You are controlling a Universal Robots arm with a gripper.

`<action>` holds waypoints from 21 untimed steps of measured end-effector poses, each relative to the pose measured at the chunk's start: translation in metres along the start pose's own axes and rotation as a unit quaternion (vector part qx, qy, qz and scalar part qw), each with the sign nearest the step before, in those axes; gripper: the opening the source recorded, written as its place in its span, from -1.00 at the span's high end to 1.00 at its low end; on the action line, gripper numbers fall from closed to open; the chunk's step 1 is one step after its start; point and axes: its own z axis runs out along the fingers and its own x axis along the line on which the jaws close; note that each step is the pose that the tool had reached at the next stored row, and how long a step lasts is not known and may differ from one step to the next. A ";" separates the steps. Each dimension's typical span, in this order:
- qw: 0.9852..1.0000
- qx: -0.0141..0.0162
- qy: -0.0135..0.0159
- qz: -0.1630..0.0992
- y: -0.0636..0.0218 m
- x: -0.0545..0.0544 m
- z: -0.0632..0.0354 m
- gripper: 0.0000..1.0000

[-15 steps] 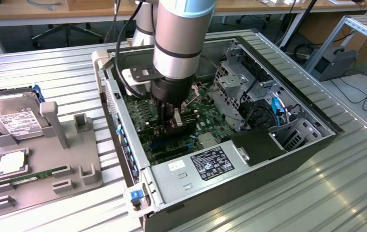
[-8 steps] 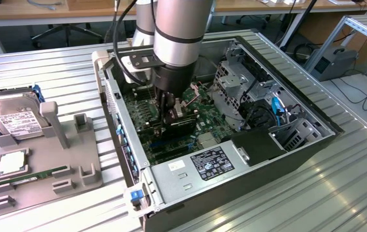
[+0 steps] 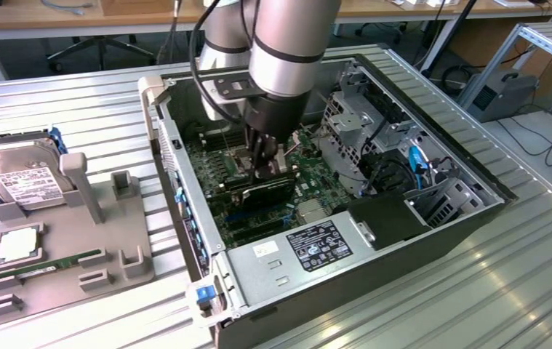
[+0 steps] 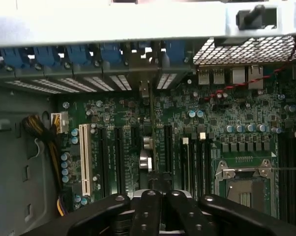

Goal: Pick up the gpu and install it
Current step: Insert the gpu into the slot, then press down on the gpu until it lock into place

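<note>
One pincer (image 3: 264, 161) we see clenched on the gpu (image 3: 261, 190), gripping its upper edge. We find the card upright inside the computer case (image 3: 431, 233), over the motherboard (image 4: 187, 132).

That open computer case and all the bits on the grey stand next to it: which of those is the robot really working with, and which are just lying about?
In use:
- gpu, standing on edge over the motherboard
- gripper, shut on the gpu
- computer case, open

Lying about:
- hard drive on the grey stand
- RAM stick on the stand
- power supply in the case
</note>
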 end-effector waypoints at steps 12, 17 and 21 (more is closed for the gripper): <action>1.000 -0.011 -0.005 -0.001 -0.0186 -0.001 -0.0011 0.79; 1.000 -0.011 -0.005 -0.001 -0.0187 -0.001 -0.0011 0.79; 1.000 -0.011 -0.005 -0.001 -0.0186 -0.001 -0.0011 0.79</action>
